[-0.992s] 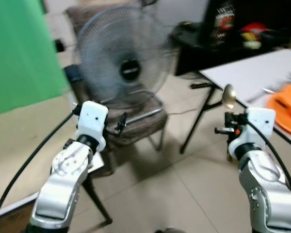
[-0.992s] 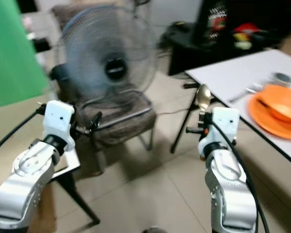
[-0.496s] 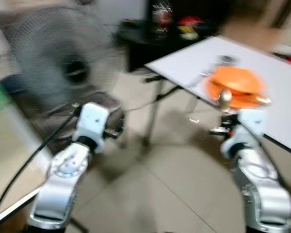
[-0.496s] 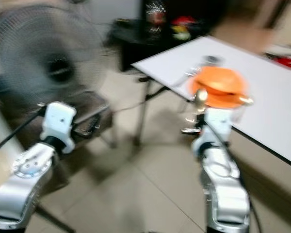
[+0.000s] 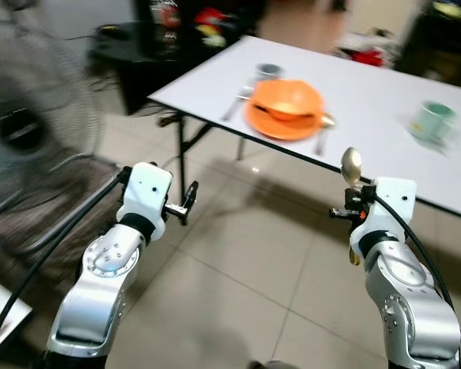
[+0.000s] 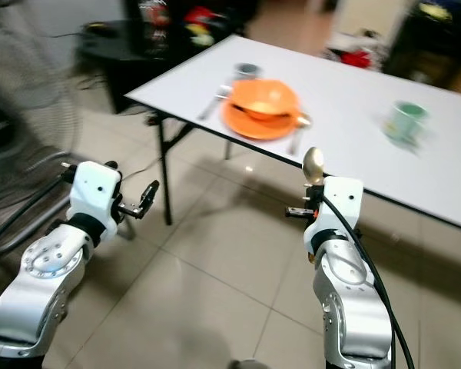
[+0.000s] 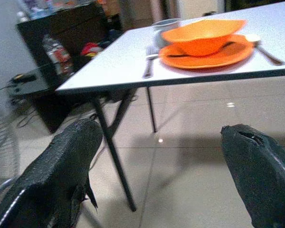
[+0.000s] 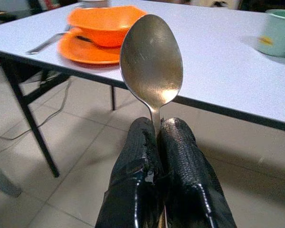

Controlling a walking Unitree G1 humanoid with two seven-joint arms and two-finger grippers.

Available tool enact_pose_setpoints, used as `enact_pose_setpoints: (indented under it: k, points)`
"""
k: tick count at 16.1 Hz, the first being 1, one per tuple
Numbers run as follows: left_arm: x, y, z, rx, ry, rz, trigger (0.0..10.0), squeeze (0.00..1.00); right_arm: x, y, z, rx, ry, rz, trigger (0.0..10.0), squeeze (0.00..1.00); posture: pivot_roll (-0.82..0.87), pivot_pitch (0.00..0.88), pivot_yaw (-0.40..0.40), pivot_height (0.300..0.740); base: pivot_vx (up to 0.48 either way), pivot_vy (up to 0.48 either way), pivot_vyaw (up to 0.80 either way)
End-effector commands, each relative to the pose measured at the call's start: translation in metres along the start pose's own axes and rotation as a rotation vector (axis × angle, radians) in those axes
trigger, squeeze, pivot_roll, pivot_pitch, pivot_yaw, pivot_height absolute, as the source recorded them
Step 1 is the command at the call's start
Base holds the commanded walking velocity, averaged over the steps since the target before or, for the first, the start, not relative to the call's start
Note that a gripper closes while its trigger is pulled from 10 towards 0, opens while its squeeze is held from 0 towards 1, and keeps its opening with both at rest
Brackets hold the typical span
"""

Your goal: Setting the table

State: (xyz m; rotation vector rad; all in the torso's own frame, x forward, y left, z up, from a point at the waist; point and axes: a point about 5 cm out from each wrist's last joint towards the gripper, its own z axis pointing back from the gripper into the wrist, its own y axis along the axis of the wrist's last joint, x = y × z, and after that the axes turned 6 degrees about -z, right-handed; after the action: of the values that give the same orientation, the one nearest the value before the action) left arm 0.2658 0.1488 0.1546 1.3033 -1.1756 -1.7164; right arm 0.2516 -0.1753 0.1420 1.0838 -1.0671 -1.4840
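From the head views, the right gripper [image 5: 352,201] pinches a spoon [image 5: 351,164] upright, bowl at twelve o'clock, short of the white table [image 5: 369,92]. On the table, an orange bowl [image 5: 286,98] sits on an orange plate [image 5: 273,125]; a green mug [image 5: 430,121] stands at three o'clock from them.

Left wrist view: the left gripper [image 7: 161,156] spreads wide, holding nothing.

Right wrist view: both fingers [image 8: 135,161] clamp the spoon's handle.
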Motion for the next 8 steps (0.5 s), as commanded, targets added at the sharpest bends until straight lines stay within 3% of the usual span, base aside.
enact_pose_setpoints:
  k: [1,8]
  points:
    - [0.0060,0.0057,-0.0036,0.023,-0.036,-0.007,10.0,0.02,0.0072,0.0074,0.0006,0.032,-0.027,0.010,10.0,0.00,0.08,0.000,-0.007,0.740,0.000,0.000,-0.78]
    - [0.0026,0.0083,-0.0018,0.054,-0.022,0.056,10.0,0.04,-0.0004,0.0049,0.0009,0.019,0.022,0.042,10.0,0.00,0.10,0.000,-0.033,0.740,0.000,0.000,-0.76]
